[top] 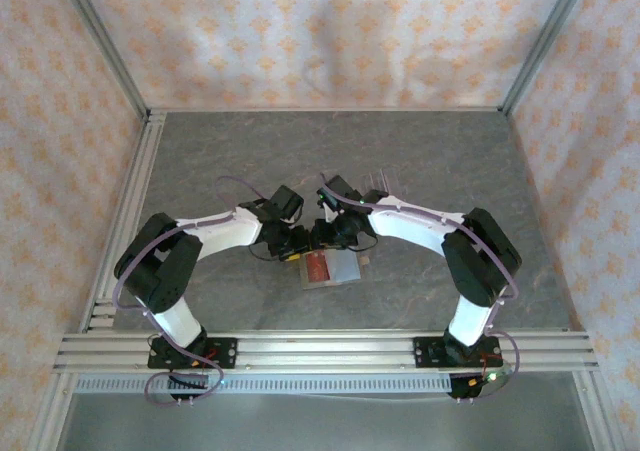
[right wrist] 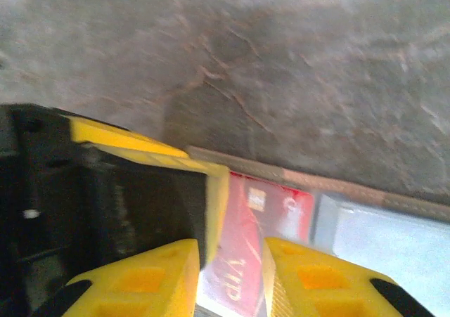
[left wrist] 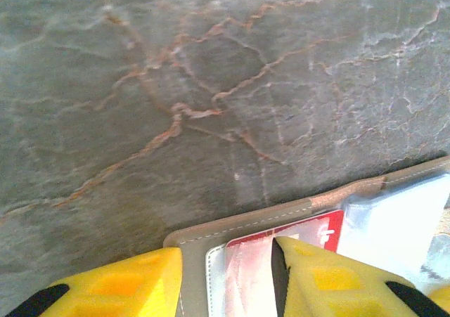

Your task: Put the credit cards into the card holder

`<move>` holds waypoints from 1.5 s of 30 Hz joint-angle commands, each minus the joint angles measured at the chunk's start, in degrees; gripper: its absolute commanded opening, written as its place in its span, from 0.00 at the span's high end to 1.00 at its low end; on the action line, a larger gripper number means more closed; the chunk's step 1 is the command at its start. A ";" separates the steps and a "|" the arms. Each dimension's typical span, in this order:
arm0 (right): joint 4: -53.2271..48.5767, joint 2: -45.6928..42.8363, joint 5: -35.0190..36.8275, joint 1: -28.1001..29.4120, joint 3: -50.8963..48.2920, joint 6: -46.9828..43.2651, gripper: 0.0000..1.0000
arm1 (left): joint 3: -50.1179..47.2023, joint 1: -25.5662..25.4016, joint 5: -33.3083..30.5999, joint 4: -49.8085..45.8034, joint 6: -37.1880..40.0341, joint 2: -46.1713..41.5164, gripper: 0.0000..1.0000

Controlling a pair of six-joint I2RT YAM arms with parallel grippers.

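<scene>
The card holder [top: 346,268] lies open on the table between the arms, its olive-tan edge [left wrist: 232,229] showing in the left wrist view. A red credit card [top: 316,267] rests on its left half, partly under a clear pocket [left wrist: 309,233]. My left gripper [top: 292,243] is low over the wallet's left edge and open [left wrist: 228,289], with one fingertip [left wrist: 330,275] over the card. My right gripper [top: 330,239] comes from the other side and is open [right wrist: 232,282], with the "VIP" card [right wrist: 278,204] lying in the gap between its fingers.
A clear plastic slotted stand [top: 378,183] stands just behind the right gripper. The left gripper's yellow finger and black body [right wrist: 140,148] crowd the left of the right wrist view. Grey marbled tabletop [top: 250,151] surrounds the wallet, with patterned walls on three sides.
</scene>
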 commanded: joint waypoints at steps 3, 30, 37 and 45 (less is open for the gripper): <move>8.40 1.32 -5.23 0.60 2.15 2.63 0.69 | -2.92 2.41 6.13 2.97 -2.98 -2.01 0.59; -0.98 -3.72 4.94 -5.91 0.14 -3.92 0.61 | -2.68 4.48 4.48 -0.71 0.80 -3.49 0.58; -3.14 -0.59 7.70 -4.33 -0.13 -5.15 0.62 | -2.94 4.50 4.46 -0.45 1.06 -3.06 0.58; -4.28 2.18 12.29 -1.78 -0.92 -5.52 0.63 | -2.77 4.55 4.71 -0.20 1.16 -2.16 0.58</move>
